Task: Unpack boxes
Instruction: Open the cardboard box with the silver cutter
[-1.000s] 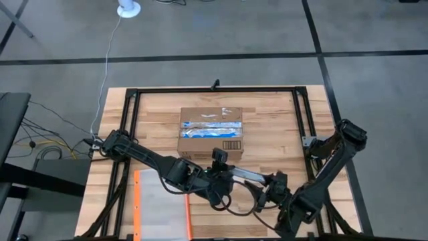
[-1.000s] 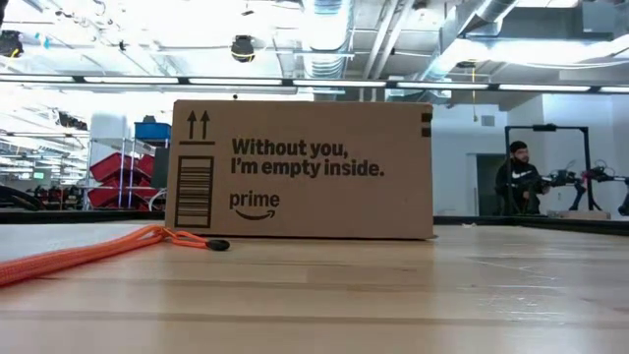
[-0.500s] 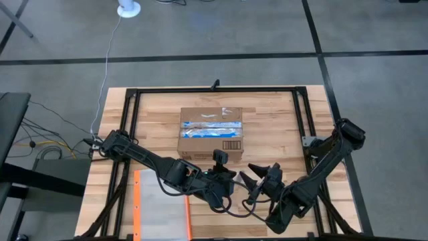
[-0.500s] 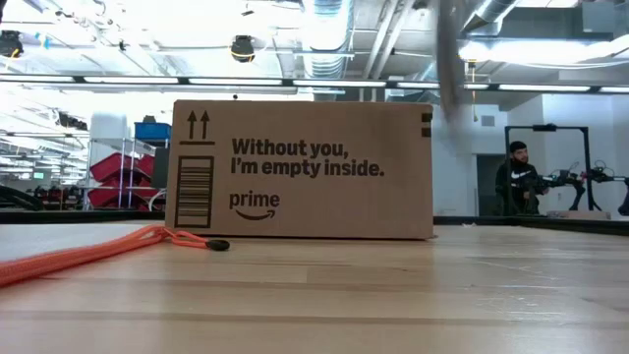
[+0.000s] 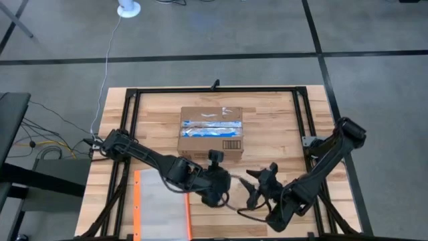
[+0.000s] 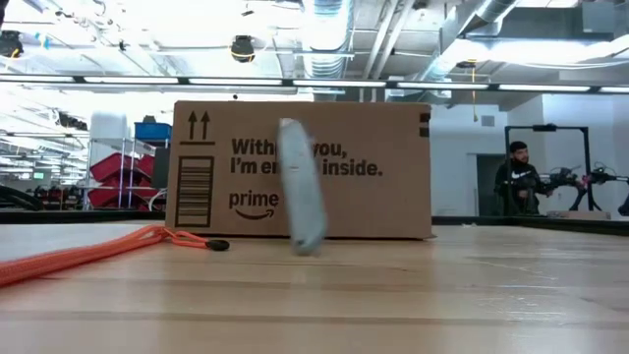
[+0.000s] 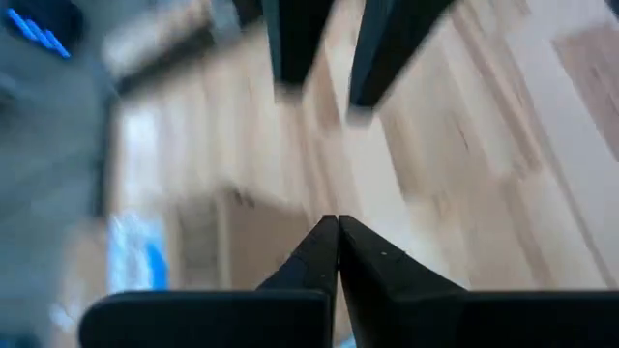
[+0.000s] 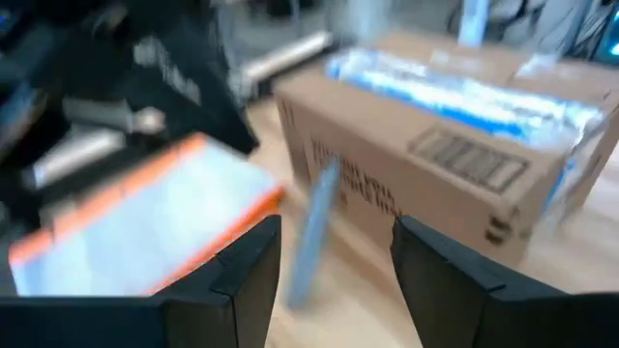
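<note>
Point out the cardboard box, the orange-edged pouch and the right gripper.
cardboard box (image 5: 210,130): high view, on its taped top.
orange-edged pouch (image 5: 160,207): high view, on its clear middle.
right gripper (image 5: 251,183): high view, midway between its open fingers.

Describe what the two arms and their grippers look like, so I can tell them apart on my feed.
Both arms are dark, nearly black, jointed links with loose black cables looping near the wrists. The left gripper ends in two slim, pointed black fingers on a flat black crossbar. The right gripper has two broader, blocky black fingers. No markings are legible on either.
</note>
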